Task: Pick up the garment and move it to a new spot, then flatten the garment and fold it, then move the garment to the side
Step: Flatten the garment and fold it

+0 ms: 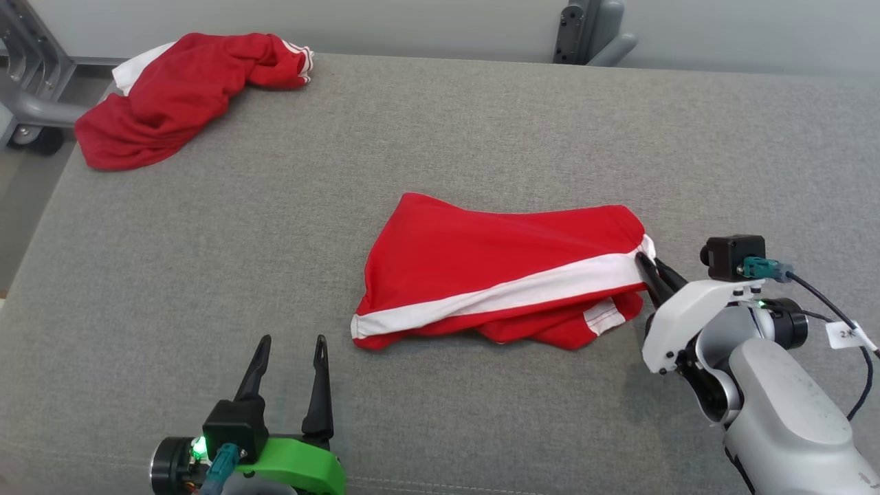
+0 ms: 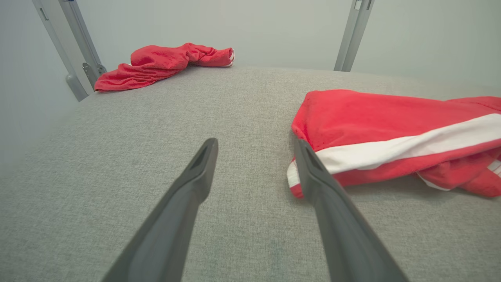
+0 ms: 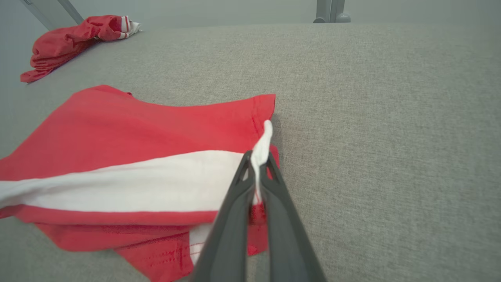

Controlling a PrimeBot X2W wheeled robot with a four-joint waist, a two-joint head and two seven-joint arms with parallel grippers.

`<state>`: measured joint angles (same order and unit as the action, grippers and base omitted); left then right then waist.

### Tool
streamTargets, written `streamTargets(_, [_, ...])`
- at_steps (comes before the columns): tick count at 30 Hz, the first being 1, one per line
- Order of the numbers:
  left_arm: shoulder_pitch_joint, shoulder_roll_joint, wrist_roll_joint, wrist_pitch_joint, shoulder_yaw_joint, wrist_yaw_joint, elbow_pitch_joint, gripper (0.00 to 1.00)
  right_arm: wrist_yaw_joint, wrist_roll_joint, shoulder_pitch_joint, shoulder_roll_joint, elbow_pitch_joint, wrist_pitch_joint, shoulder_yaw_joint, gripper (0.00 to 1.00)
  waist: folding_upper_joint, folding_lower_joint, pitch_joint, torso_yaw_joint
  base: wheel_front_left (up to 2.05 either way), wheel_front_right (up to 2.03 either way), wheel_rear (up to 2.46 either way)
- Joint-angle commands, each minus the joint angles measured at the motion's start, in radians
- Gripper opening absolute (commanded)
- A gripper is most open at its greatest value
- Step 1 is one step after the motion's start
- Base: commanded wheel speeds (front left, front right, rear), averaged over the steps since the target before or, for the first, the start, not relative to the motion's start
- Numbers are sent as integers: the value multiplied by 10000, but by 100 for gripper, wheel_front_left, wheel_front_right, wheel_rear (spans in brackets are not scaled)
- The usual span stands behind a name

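A red garment with a white stripe (image 1: 495, 275) lies folded over on the grey table (image 1: 440, 137), near the middle. My right gripper (image 1: 650, 265) is shut on the garment's right edge; in the right wrist view the white stripe's hem (image 3: 261, 147) is pinched between the two fingers (image 3: 256, 164). My left gripper (image 1: 292, 344) stands open at the lower left, nothing between its fingers, just short of the garment's left corner (image 2: 297, 184). In the left wrist view the garment (image 2: 391, 133) lies to the right of the fingers.
A second red and white garment (image 1: 179, 89) lies crumpled at the table's far left corner, also seen in the left wrist view (image 2: 164, 62) and right wrist view (image 3: 66, 39). Grey metal frame parts (image 1: 27, 82) stand beyond the table's left edge and another (image 1: 591, 31) behind it.
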<state>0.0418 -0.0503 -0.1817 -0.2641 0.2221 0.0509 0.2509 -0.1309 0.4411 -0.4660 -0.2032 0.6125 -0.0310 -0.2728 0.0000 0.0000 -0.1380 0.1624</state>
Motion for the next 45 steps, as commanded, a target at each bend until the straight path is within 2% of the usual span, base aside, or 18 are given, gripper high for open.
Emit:
streamTargets(1, [-180,-4,-123,-5,35,-74,46,100,3,167,325,-110,-237,131,145,0,0,0,40,-173,0,0,0])
streamTargets(4, [-149,-5,-297,-5,146,-206,133,100,3,259,648,-185,-573,161,308,0,0,0,53,-332,0,0,0])
streamTargets(8, [-106,-7,-1013,-5,558,-654,372,100,3,331,1079,-130,-904,177,727,0,0,0,45,-586,0,0,0])
streamTargets(16, [490,-11,-1937,-5,1047,-1001,1261,100,3,222,1367,-91,-999,171,1129,0,0,0,-82,-821,0,0,0])
streamTargets(29, [1912,-12,-5486,-5,2256,-1671,3060,100,3,107,1178,-78,-749,272,1131,0,0,0,-428,-1141,0,0,0])
streamTargets(36, [2377,-17,-6236,-5,2896,-1812,3269,100,3,89,1054,-52,-617,357,990,0,0,0,-575,-1240,0,0,0])
streamTargets(37, [2410,-18,-6298,-5,2938,-1808,3257,98,3,89,1030,-49,-596,357,972,0,0,0,-590,-1248,0,0,0])
streamTargets(38, [2439,-18,-6355,-5,2990,-1808,3232,87,3,89,1000,-46,-580,369,953,0,0,0,-604,-1257,0,0,0])
streamTargets(39, [2476,-18,-6408,-5,3060,-1811,3189,48,3,89,972,-44,-562,379,934,0,0,0,-619,-1266,0,0,0])
streamTargets(40, [2500,-17,-6452,-5,3118,-1812,3151,42,3,91,955,-42,-547,388,916,0,0,0,-631,-1274,0,0,0])
streamTargets(41, [2510,-20,-6491,-5,3164,-1814,3139,24,3,95,942,-39,-526,395,899,0,0,0,-643,-1284,0,0,0])
streamTargets(42, [2525,-20,-6518,-5,3204,-1815,3121,9,3,101,929,-38,-509,405,884,0,0,0,-659,-1292,0,0,0])
streamTargets(43, [2545,-20,-6549,-5,3231,-1816,3105,0,3,107,907,-40,-496,416,872,0,0,0,-678,-1298,0,0,0])
streamTargets(45, [2578,-20,-6585,-5,3276,-1817,3087,0,3,126,868,-48,-473,444,861,0,0,0,-713,-1310,0,0,0])
